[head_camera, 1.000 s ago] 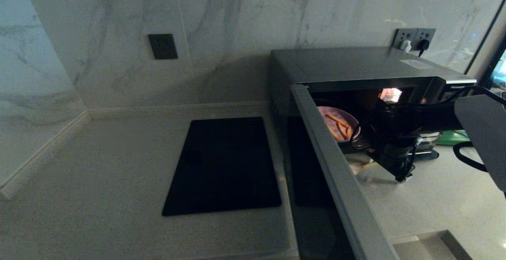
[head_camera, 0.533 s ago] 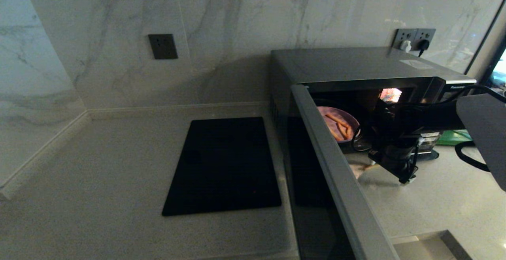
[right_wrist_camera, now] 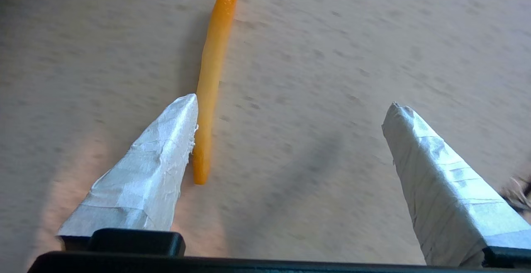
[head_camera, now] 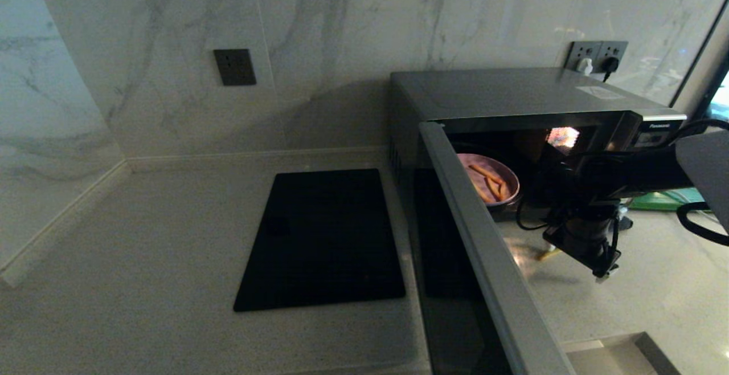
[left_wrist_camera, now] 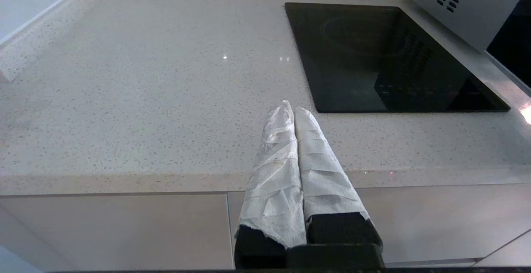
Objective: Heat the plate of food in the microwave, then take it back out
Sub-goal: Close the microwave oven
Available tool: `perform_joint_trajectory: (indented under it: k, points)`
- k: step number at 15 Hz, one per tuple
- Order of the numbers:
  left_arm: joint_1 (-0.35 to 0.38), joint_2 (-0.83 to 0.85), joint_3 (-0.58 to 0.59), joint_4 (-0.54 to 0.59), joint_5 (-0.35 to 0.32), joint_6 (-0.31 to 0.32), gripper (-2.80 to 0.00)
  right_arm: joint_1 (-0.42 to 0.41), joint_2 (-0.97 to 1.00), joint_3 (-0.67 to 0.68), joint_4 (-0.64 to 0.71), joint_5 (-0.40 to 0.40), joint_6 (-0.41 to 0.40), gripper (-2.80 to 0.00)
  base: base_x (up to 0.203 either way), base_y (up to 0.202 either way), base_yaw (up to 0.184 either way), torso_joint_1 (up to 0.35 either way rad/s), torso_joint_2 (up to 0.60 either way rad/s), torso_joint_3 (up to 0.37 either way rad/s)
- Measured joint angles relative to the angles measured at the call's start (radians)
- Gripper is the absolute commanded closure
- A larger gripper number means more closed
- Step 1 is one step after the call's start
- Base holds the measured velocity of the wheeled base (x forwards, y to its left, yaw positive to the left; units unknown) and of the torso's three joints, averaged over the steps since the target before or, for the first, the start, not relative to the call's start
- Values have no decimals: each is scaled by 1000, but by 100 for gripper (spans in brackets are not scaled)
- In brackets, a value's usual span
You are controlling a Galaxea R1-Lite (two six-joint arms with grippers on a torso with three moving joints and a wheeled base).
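Presently the microwave (head_camera: 512,98) stands on the counter (head_camera: 171,238) with its door (head_camera: 484,249) swung wide open toward the camera. The plate of food (head_camera: 488,180) sits inside the cavity, near the hinge side, carrying a few orange-tan sticks. A lit patch shows on the inner back wall.

The right tool (right_wrist_camera: 290,107) hangs in front of the open cavity, above the counter and outside the microwave, pointing down. Its two tape-wrapped fingers (right_wrist_camera: 161,140) are spread wide apart and hold nothing. In the right wrist view a single orange stick (right_wrist_camera: 211,78) lies flat on the counter, its near end just beside the middle of one finger; whether they touch cannot be told.

The left tool (left_wrist_camera: 292,111) is parked at the counter's front edge, well apart from the microwave, its wrapped fingers pressed together with nothing between them. A flat black slab (head_camera: 324,238) lies on the counter just beside the microwave. A green board (head_camera: 663,198) shows beyond the right arm. Wall sockets (head_camera: 598,56) sit behind the microwave, with plugs inserted.
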Motion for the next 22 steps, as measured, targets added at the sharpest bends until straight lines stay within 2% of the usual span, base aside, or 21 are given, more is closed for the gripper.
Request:
perform_joint_trajectory:
  k: [9,15,19,22]
  points:
    - [0,0,0,0,0,0,0,3,8,-120,-7,11,7,-280,0,0,0,0,0,0]
    - [0,0,0,0,0,0,0,10,58,-171,-1,48,67,-280,0,0,0,0,0,0]
    - [0,0,0,0,0,0,0,8,62,-199,74,141,154,-280,0,0,0,0,0,0]
    - [0,0,0,0,0,0,0,-4,59,-222,102,187,183,-280,0,0,0,0,0,0]
